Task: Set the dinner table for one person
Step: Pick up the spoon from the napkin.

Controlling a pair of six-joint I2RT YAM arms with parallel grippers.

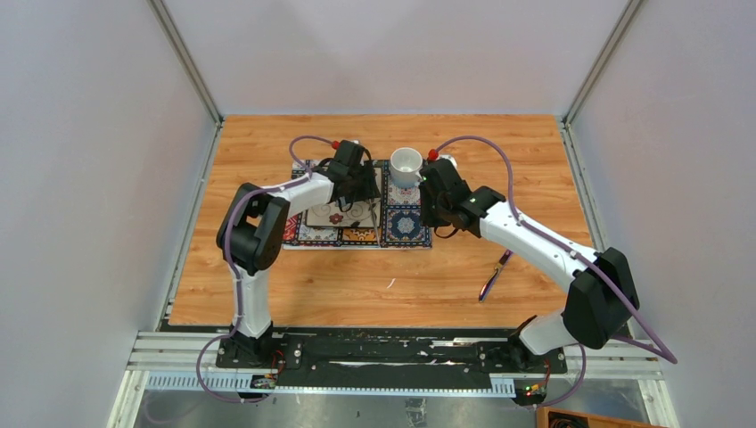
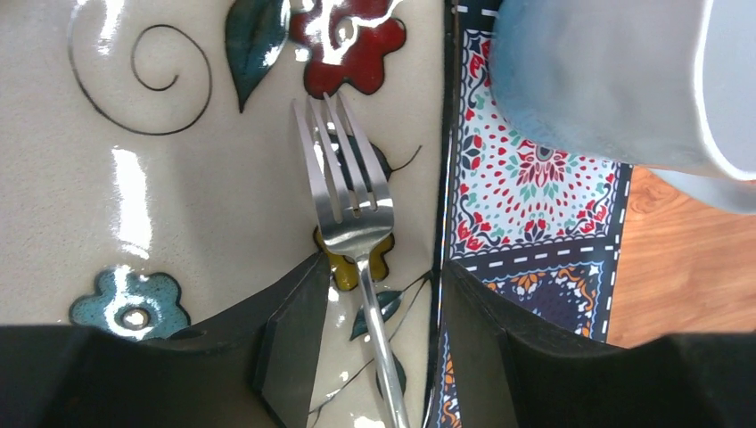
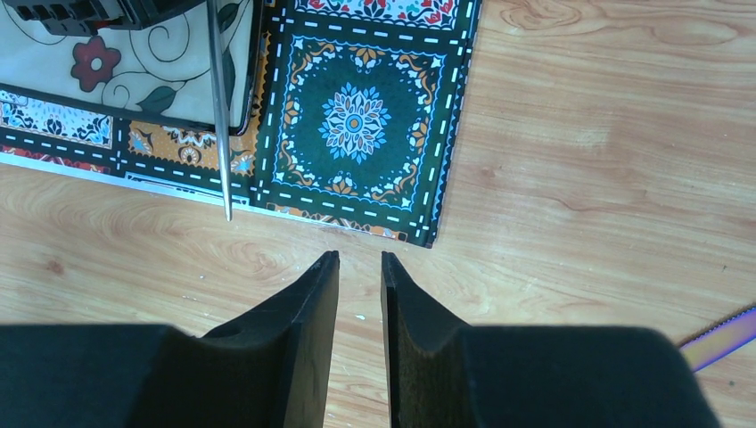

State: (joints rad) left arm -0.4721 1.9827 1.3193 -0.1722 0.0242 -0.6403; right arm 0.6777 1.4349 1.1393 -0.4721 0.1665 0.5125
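We see the wood-grain worktop (image 1: 357, 285) filling the floor of the enclosure, with a patterned placemat (image 1: 406, 223) lying on its far middle. A square flowered plate (image 2: 178, 205) sits on the left part of the placemat. A fork (image 2: 352, 196) rests on the plate near its right edge, and its handle reaches out past the near rim.

The left end effector (image 2: 385, 263) hangs over the plate, open. Its fingers stand on either side of the fork's handle without clearly touching it.

A pale mug (image 1: 406, 165) stands at the placemat's far right corner.

The right end effector (image 3: 360, 256) hovers over bare wood just beside the placemat's near right corner. Its fingers are narrowly apart and hold nothing.

A knife (image 1: 492, 276) lies on the worktop under the right arm, apart from the placemat.
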